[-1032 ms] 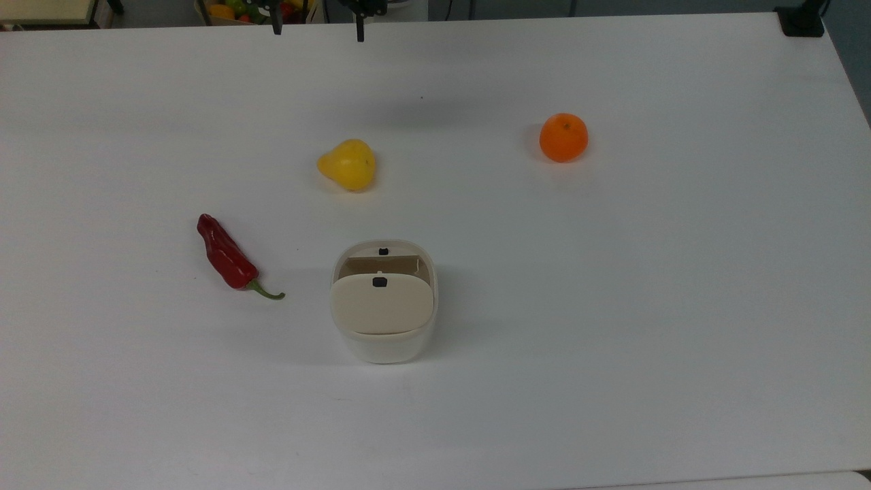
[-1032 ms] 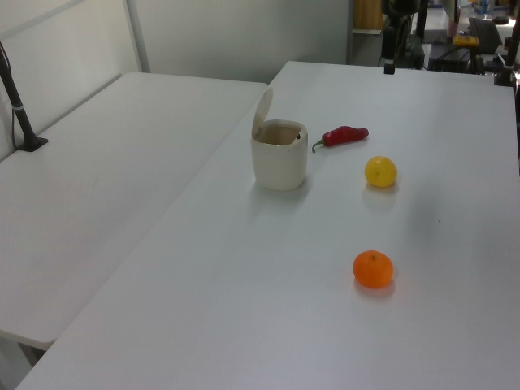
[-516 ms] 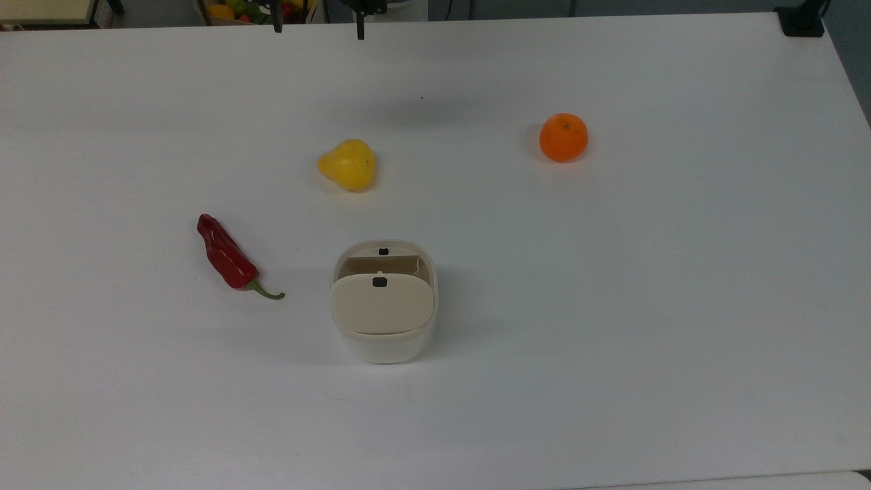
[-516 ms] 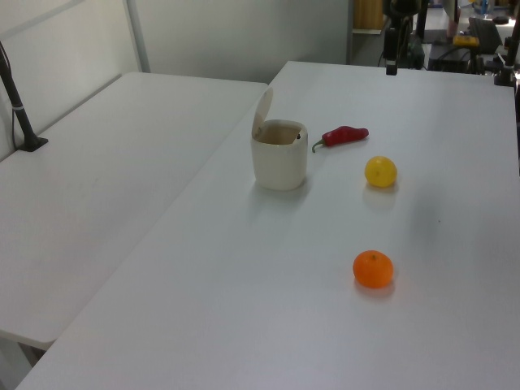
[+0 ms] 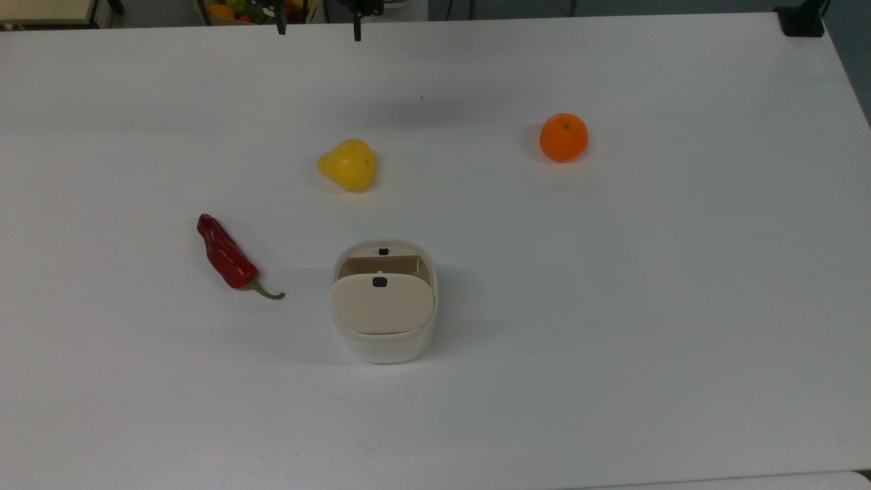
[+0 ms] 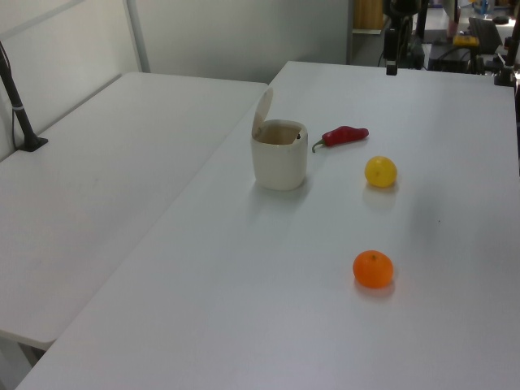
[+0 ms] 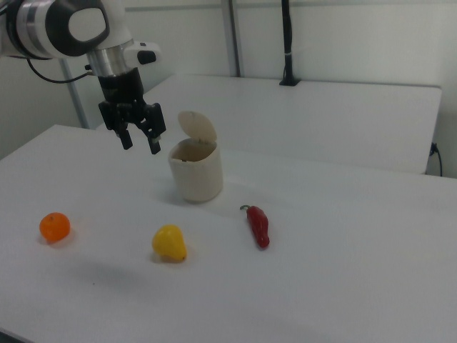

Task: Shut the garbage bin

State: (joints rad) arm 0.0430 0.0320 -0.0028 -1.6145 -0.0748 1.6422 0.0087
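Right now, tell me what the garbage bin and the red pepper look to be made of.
Garbage bin: likely plastic, matte cream, with smooth moulded walls and a thin raised lid. Red pepper: glossy red skin with highlights and a green stem; real or imitation cannot be told.

- Bright, even light falls from above on the white surface; no strong glare shows.
- Shadows are soft and pale: a faint one lies beside the garbage bin on the top view's right, and small ones sit under the orange and the yellow pear.
- A dim, blurred grey patch lies on the surface near the top view's upper edge.
- The left view looks slightly hazy, and its far background is soft.
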